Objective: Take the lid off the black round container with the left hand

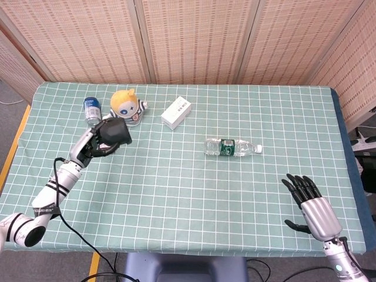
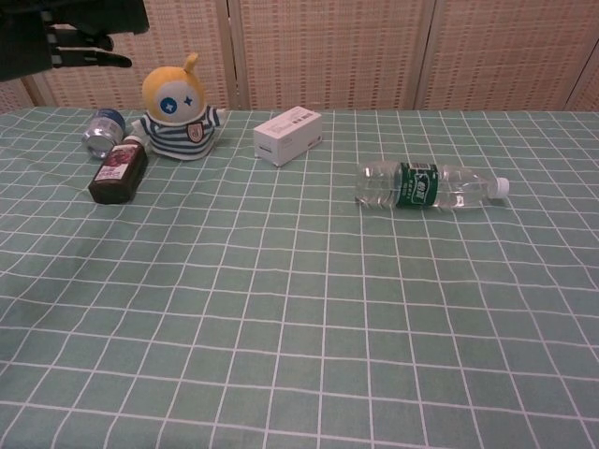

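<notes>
The black round container (image 1: 116,130) hangs above the tabletop's far-left corner, fully lifted in your left hand (image 1: 97,141). Risk: with lid and body gripped together, neither separates, and it may drop. Left fingers wrap it closed. Right hand (image 1: 314,210) rests spread, holding nothing.

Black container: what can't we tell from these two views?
- Lid on or off: head view, the container is a small dark blob merged with the left hand.
- Chest view: the top edge cuts off the container and most of the left hand.
- Right hand: head view only.
</notes>
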`<action>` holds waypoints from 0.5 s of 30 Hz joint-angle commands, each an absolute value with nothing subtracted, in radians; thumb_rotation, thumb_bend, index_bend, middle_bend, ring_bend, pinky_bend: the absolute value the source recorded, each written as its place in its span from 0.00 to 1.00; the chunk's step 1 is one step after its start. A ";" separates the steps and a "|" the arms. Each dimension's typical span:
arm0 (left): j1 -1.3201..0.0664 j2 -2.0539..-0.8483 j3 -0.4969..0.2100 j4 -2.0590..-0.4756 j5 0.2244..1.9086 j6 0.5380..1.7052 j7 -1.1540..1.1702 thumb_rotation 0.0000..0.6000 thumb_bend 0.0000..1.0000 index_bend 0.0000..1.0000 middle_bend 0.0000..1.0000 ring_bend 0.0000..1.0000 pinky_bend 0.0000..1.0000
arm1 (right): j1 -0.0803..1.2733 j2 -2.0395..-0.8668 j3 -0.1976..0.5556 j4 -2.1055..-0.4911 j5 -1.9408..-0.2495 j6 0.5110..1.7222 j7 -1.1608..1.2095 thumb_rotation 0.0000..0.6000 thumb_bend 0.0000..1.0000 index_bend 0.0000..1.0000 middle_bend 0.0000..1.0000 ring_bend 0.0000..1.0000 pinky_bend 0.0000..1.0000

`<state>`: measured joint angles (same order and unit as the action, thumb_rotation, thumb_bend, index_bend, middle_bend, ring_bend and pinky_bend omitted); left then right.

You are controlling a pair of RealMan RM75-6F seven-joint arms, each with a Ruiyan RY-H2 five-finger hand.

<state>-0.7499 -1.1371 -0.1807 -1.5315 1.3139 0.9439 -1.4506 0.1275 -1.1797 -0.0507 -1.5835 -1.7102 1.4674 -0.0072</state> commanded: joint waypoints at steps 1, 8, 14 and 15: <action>-0.694 -1.118 -0.221 -1.482 1.423 0.960 -1.570 1.00 0.34 0.74 0.77 0.52 0.37 | 0.128 -1.178 -0.053 -1.586 -1.714 1.467 -0.004 1.00 0.00 0.00 0.00 0.00 0.00; -0.716 -1.113 -0.157 -1.464 1.490 0.887 -1.451 1.00 0.34 0.74 0.77 0.51 0.40 | 0.129 -1.176 -0.054 -1.590 -1.714 1.465 -0.001 1.00 0.00 0.00 0.00 0.00 0.00; -0.818 -1.035 -0.034 -1.492 1.605 0.650 -1.218 1.00 0.34 0.76 0.79 0.52 0.41 | 0.120 -1.193 -0.036 -1.571 -1.706 1.491 -0.045 1.00 0.00 0.00 0.00 0.00 0.00; -0.844 -1.019 -0.014 -1.492 1.625 0.600 -1.173 1.00 0.34 0.76 0.79 0.52 0.41 | 0.119 -1.194 -0.035 -1.572 -1.708 1.495 -0.048 1.00 0.00 0.00 0.00 0.00 0.00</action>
